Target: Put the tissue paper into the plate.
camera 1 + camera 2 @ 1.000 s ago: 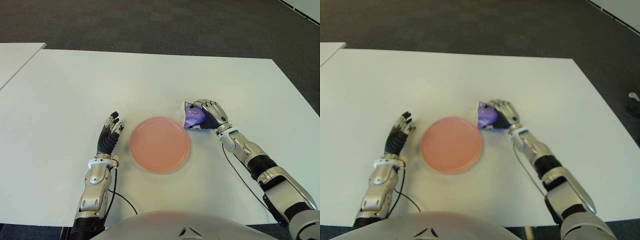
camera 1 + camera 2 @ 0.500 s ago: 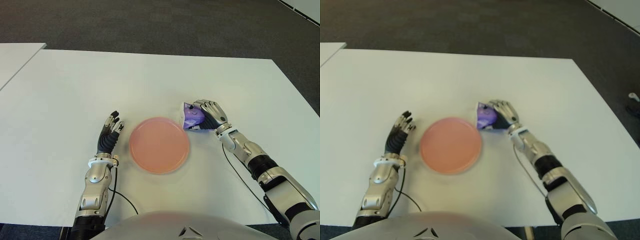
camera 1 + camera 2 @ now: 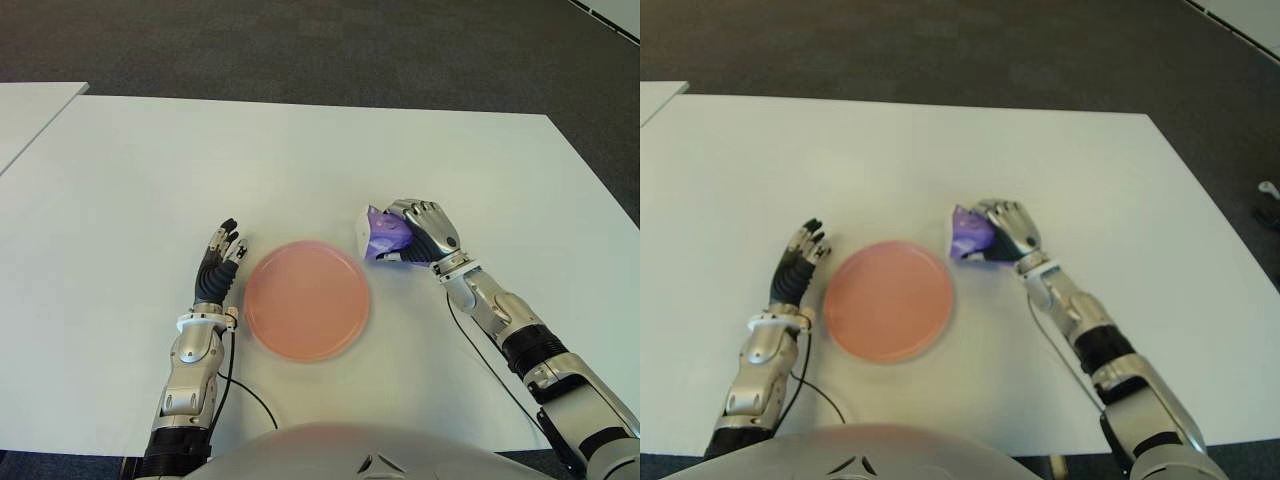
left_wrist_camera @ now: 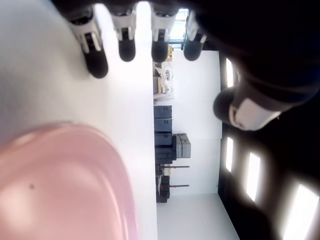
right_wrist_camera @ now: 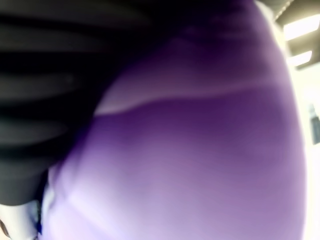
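A purple and white tissue pack (image 3: 380,236) is held in my right hand (image 3: 420,228), whose fingers curl over it just right of the plate. Its purple wrapper (image 5: 190,150) fills the right wrist view. The round pink plate (image 3: 306,299) lies on the white table (image 3: 300,160) between my two hands. My left hand (image 3: 215,268) shows on the left of the plate with straight, spread fingers and holds nothing; the left wrist view shows its fingertips (image 4: 127,50) over the table beside the plate's rim (image 4: 120,170).
A second white table edge (image 3: 40,100) shows at the far left. Dark carpet (image 3: 300,40) lies beyond the table. A black cable (image 3: 240,390) runs from my left forearm along the near table edge.
The plate has slid a little to the left and nearer to me. My right hand still grips the tissue pack in much the same place. The left hand has barely moved.
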### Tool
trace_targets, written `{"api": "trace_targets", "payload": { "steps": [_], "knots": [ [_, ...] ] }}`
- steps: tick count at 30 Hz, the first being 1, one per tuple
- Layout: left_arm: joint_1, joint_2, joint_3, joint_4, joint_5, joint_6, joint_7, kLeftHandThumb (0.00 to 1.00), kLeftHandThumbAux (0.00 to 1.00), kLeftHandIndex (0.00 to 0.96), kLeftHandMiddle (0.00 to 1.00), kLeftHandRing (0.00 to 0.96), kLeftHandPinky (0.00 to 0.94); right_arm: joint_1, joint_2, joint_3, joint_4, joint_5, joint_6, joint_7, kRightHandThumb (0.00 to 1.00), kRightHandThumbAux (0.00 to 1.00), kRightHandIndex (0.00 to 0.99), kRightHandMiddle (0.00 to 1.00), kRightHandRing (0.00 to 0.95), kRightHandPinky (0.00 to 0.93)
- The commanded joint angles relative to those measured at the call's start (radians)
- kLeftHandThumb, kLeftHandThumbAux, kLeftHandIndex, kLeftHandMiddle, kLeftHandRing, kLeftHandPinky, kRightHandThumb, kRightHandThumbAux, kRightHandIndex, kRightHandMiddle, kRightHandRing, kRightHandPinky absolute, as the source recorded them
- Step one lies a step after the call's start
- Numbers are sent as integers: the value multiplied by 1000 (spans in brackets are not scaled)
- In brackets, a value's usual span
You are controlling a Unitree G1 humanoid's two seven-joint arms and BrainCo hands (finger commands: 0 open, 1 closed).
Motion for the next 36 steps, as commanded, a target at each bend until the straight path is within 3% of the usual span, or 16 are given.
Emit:
{"api": "trace_targets", "payload": {
  "steps": [1,14,25,36],
  "knots": [
    [-2,-9,2,25,-9,1,-7,0,495,0,0,0,0,-40,29,-65,-62,22,-12,-18,751,706,442,882,878,858],
    [-8,-20,0,27,-6,4,0,0,497,0,0,0,0,-43,94,-201,-266,66,54,67,751,706,442,854,861,847],
    [-5,-25,-8,15,16,12,16,0,503,0,0,0,0,-100,152,-213,-290,39,40,77,752,706,442,855,862,847],
    [0,-28,-9,1,26,30,23,0,501,0,0,0,0,-65,165,-203,-372,35,38,136,752,707,442,853,852,838]
  ]
}}
